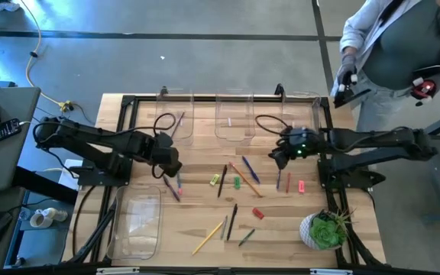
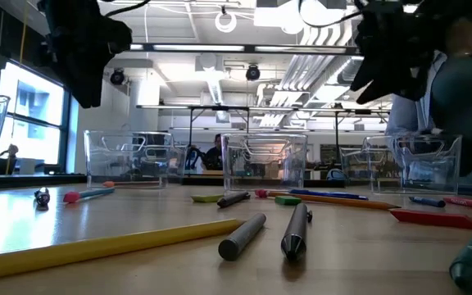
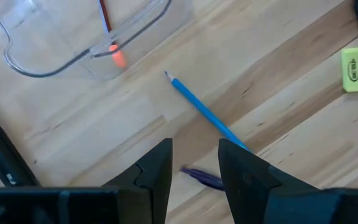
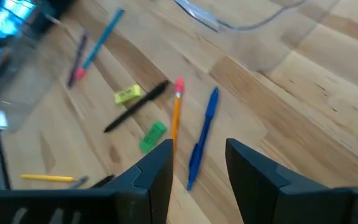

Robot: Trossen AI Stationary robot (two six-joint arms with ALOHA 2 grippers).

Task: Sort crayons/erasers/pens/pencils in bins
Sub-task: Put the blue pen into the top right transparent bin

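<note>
Pencils, pens, crayons and erasers lie scattered on the wooden table. My left gripper (image 1: 176, 168) hovers open over a blue pencil (image 3: 204, 112) and a purple pen (image 3: 201, 177), touching neither. My right gripper (image 1: 276, 158) hovers open above a blue pen (image 4: 201, 140) and an orange pencil (image 4: 176, 118). Near these lie a black pen (image 4: 135, 107), a yellow eraser (image 4: 127, 94) and a green eraser (image 4: 152, 135). Three clear bins (image 1: 234, 116) stand along the far edge. The left one (image 3: 79, 43) holds a reddish stick. A longer bin (image 1: 136, 223) lies near left.
A potted plant (image 1: 325, 231) stands at the near right corner. A yellow pencil (image 1: 208, 237) and a dark pen (image 1: 231, 221) lie near the front edge, a red piece (image 1: 257, 213) mid-table. A person (image 1: 396, 46) stands beyond the far right corner.
</note>
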